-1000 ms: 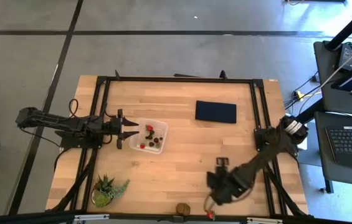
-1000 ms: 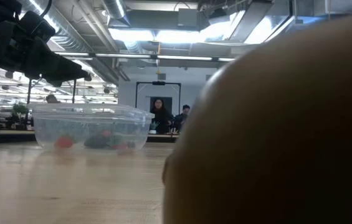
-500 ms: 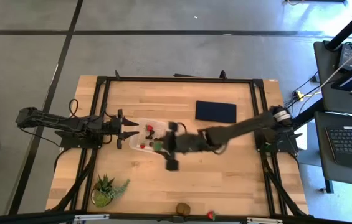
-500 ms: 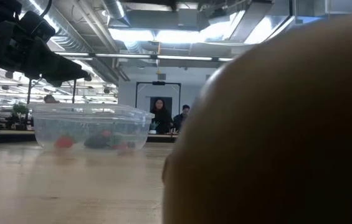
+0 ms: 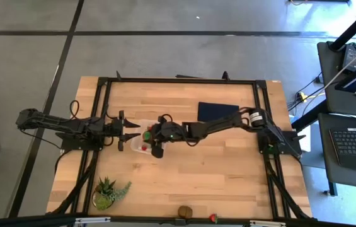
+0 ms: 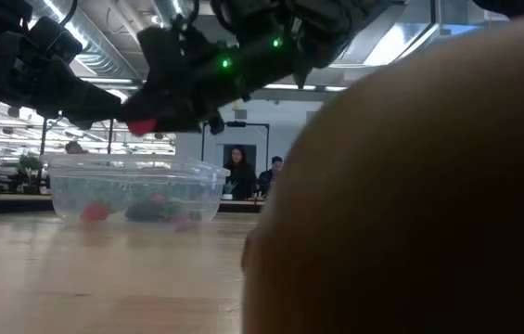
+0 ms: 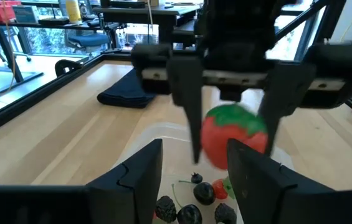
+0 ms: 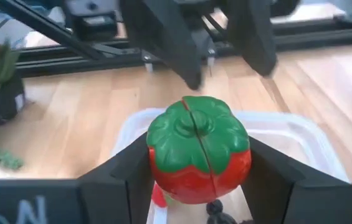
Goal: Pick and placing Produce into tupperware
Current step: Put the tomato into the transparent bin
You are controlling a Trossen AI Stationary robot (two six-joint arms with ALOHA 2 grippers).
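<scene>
— Two grippers sit at the tupperware (image 5: 145, 135); which one carries fruit?

— The right gripper (image 5: 149, 134). Its fingers are clamped on a red strawberry (image 8: 199, 149) with a green top, one finger on each side of it, as the right wrist view shows plainly. From above, the arm reaches across the table (image 5: 184, 170) from the right and ends over the container.

— Is the berry inside the container or above it?

— Above it. In the low view the strawberry hangs clear of the rim, with the clear walls below it.

— And the left gripper (image 5: 133, 132)?

— It hovers at the container's left edge, facing the other one, its fingers parted with nothing between them. In the left wrist view the held strawberry shows just beyond its fingertips (image 7: 143, 163).

— What already lies inside?

— Several small dark berries (image 7: 195, 199) and some red fruit on the floor of the container.

— Anything left out on the table?

— Yes: a brown kiwi (image 5: 186, 211) and another strawberry (image 5: 213, 217) at the near edge, well apart from the container. A potted plant (image 5: 108, 191) stands at the near left corner, and a dark blue cloth (image 5: 215, 111) lies partly under the right arm.
</scene>
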